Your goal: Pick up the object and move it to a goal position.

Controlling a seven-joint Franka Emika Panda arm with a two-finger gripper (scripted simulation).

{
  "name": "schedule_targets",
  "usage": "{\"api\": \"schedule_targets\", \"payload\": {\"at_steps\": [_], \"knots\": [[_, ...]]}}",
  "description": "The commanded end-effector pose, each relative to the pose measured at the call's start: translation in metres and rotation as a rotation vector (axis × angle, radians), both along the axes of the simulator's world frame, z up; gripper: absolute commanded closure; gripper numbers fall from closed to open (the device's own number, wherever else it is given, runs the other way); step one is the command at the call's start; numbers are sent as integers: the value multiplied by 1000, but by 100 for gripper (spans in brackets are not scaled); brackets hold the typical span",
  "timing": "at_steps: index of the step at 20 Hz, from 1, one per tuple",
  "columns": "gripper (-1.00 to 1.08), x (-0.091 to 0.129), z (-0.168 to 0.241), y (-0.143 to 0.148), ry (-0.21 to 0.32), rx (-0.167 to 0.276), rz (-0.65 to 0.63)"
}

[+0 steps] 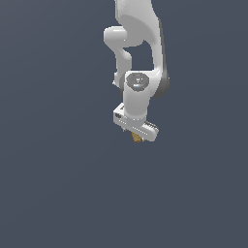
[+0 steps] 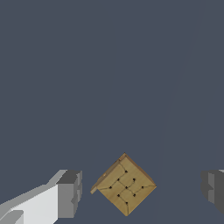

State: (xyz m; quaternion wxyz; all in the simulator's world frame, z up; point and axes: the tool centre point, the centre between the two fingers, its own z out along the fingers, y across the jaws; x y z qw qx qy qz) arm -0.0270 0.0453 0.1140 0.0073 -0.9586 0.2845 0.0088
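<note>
gripper: jaws spread, gaps either side of the block | tan block: between the fingertips, untouched, turned cornerwise | arm: reaching down

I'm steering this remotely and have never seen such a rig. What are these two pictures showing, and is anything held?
These are simulator renders. The exterior view shows one white robot arm from off to the side, its hand pointing down over a small tan block. The wrist view looks from a camera on the arm: the block lies on the plain grey surface between two grey fingers, with gaps either side. The hand is open; nothing is held yet.
</note>
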Motion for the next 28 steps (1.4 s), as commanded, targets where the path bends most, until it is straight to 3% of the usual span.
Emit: {"api": "schedule_targets", "payload": {"at_steps": [1,28], "knots": [[-92,-4,-5,4,1,-1,-63],[-92,-48,-48,39,-3,-20,-684]]}}
